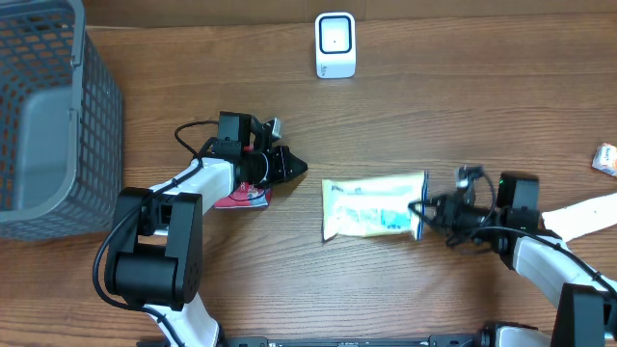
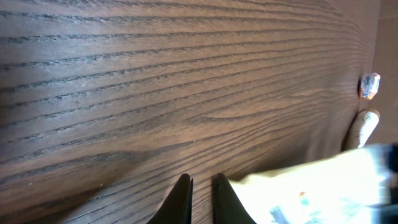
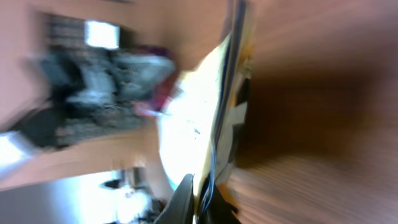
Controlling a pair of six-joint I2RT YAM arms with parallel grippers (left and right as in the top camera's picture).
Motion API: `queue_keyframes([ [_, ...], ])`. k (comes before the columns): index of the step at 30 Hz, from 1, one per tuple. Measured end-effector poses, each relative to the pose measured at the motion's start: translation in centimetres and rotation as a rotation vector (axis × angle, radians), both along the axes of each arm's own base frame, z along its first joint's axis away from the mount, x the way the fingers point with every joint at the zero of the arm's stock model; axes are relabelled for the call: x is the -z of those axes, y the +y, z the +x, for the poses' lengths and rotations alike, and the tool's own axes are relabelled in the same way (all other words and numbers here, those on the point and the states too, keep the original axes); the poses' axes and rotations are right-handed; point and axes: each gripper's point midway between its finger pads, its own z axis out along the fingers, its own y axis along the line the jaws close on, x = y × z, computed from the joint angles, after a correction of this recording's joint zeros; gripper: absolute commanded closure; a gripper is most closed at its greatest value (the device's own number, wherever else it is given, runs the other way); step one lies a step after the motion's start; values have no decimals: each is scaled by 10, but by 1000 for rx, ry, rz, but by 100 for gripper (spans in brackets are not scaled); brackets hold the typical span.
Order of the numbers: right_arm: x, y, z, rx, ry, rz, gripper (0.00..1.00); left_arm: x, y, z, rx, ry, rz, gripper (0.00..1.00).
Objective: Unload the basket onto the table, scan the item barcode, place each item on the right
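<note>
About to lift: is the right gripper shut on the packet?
Shut on it: the right gripper pinches the edge of the packet; its wrist view shows that edge between the fingers.

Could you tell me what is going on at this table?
The right arm's fingers are shut on one end of a pale packet in the middle of the table. The left arm's fingers are shut on nothing, just short of the packet's other end. The white scanner stands at the far edge, well away from the packet.
</note>
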Motion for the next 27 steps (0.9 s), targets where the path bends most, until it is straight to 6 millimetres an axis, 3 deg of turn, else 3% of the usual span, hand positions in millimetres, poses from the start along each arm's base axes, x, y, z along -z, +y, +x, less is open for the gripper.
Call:
queue_keyframes([
  [3,17,-10,-2,8,-6,-110,96,0,0,0,0,0,0,85],
  [4,20,-13,0,11,-18,-139,96,0,0,0,1,-1,-1,68],
  [6,25,-18,2,18,-31,-191,96,-2,-2,-1,14,-2,-14,15],
  [7,28,-21,3,23,-35,-214,96,-4,-4,-3,24,3,-28,4],
  [8,30,-23,4,28,-36,-234,96,-8,-6,-4,35,3,-38,0],
  [12,37,-31,4,43,-29,-293,96,-35,-10,-8,82,-11,-40,0],
  [16,39,-34,5,51,-28,-315,96,-83,-15,-4,122,-131,-20,0],
  [17,40,-34,5,53,-29,-317,96,-95,-18,-4,138,-165,-30,21],
  [18,40,-35,6,54,-30,-320,96,-106,-21,-4,149,-191,-46,79],
  [19,40,-35,6,55,-31,-322,96,-114,-25,-6,169,-210,-65,96],
  [27,41,-36,6,59,-29,-328,96,-117,-50,-27,249,-174,-105,96],
])
